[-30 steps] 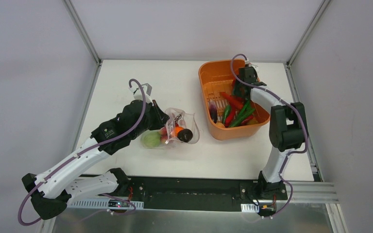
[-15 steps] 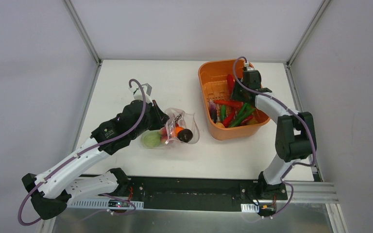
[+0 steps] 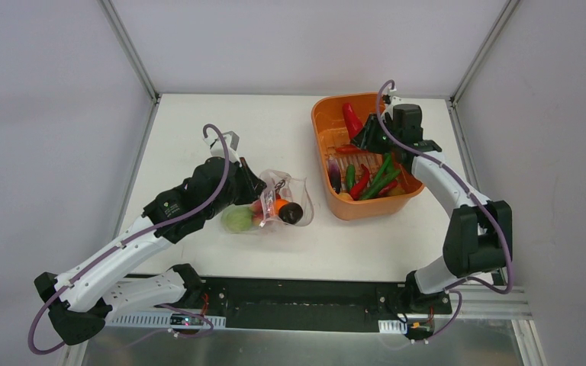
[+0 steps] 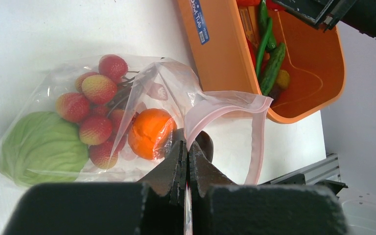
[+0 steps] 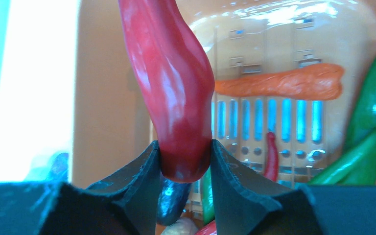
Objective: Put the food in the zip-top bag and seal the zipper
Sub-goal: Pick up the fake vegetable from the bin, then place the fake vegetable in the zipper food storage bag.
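The zip-top bag [image 3: 294, 191] lies left of the orange tub. It holds food: a light green piece [image 4: 41, 147], red-yellow fruits [image 4: 98, 88], an orange [image 4: 149, 132] and a dark purple piece [image 4: 206, 142]. My left gripper [image 4: 187, 147] is shut on the bag's mouth edge, and the pink zipper [image 4: 259, 132] loops open to its right. Over the tub's back end, my right gripper [image 5: 185, 152] is shut on the lower end of a red pepper [image 5: 169, 83], which stands up clear of the rest. In the top view, the red pepper [image 3: 349, 118] juts from the right gripper [image 3: 366, 137].
The orange tub [image 3: 320, 137] at the back right holds several green peppers [image 3: 381, 175], red peppers [image 3: 360, 183] and a dark purple piece [image 3: 335, 177]. An orange-red pepper [image 5: 284, 83] lies on its slotted floor. The cell's walls stand close on the left, right and back.
My right gripper has closed on a red pepper and lifted it out of the pile toward the tub's back, and the arm has swung right. The left arm and bag have not moved.
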Controlling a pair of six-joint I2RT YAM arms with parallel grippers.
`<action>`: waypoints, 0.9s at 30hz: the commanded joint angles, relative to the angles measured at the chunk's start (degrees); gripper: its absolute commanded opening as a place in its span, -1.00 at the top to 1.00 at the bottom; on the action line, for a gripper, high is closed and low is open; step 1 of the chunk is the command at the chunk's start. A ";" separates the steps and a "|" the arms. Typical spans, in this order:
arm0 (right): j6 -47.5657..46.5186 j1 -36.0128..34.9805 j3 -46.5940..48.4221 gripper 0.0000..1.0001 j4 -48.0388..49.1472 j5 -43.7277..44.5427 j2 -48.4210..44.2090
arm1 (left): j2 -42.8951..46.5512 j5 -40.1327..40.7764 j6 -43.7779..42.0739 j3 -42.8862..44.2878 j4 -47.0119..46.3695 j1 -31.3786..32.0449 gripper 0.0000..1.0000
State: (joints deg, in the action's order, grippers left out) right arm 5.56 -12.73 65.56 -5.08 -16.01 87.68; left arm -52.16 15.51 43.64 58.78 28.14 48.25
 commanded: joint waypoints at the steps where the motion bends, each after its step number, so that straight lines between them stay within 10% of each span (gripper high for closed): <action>1: -0.58 0.31 1.57 0.55 -1.66 -10.78 -4.29 | 0.22 0.14 -0.10 0.96 -1.42 -0.52 1.00; 20: -7.60 -1.59 2.90 0.52 -6.01 -59.59 -16.04 | -1.79 -2.70 1.27 1.50 -3.62 -0.53 1.00; 27: -31.01 -10.52 7.61 0.58 -29.67 -51.31 -18.38 | -1.20 -2.20 1.63 1.21 -3.44 -0.47 1.00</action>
State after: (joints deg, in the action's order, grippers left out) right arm -9.17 -18.76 67.42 -20.49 -67.75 71.37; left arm -53.98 13.72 44.25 58.78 26.17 48.25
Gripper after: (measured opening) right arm 0.394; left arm 0.009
